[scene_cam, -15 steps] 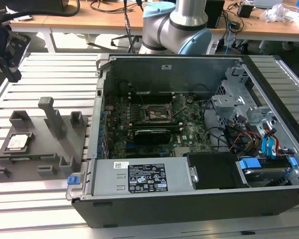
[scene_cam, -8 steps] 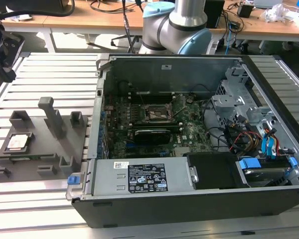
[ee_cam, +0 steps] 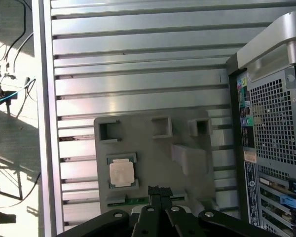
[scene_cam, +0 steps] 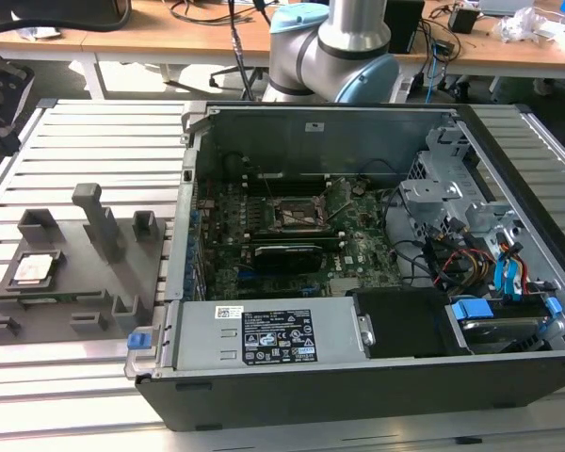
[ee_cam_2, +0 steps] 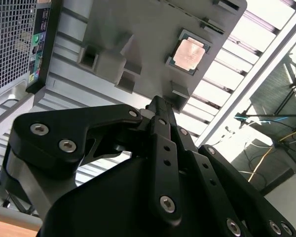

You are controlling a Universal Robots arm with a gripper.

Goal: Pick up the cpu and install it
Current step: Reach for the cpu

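In the exterior view we are looking at a slatted aluminium desk (scene_cam: 94, 122) carrying a grey plastic fixture plate (scene_cam: 75, 282) near its edge at the exterior view's left. The cpu (scene_cam: 35, 269), a small flat square chip with a silvery metal top, is lying flat in a recess of that plate, on the side nearest that desk edge. An open black computer case (scene_cam: 377, 400) is sitting just beside the plate, exposing its green motherboard (scene_cam: 358, 250). A grey-and-blue robot arm (scene_cam: 334, 38) is rising behind the case.

In the second wrist view the black fingers (ee_cam_2: 164, 148) are pressing together at their tips, gripping nothing and hanging over the plate. The cpu (ee_cam_2: 189, 54) is resting in its recess, apart from them.

In the first wrist view the fingers (ee_cam: 154, 193) are meeting tip to tip and empty, near the cpu (ee_cam: 122, 173) but not touching it.
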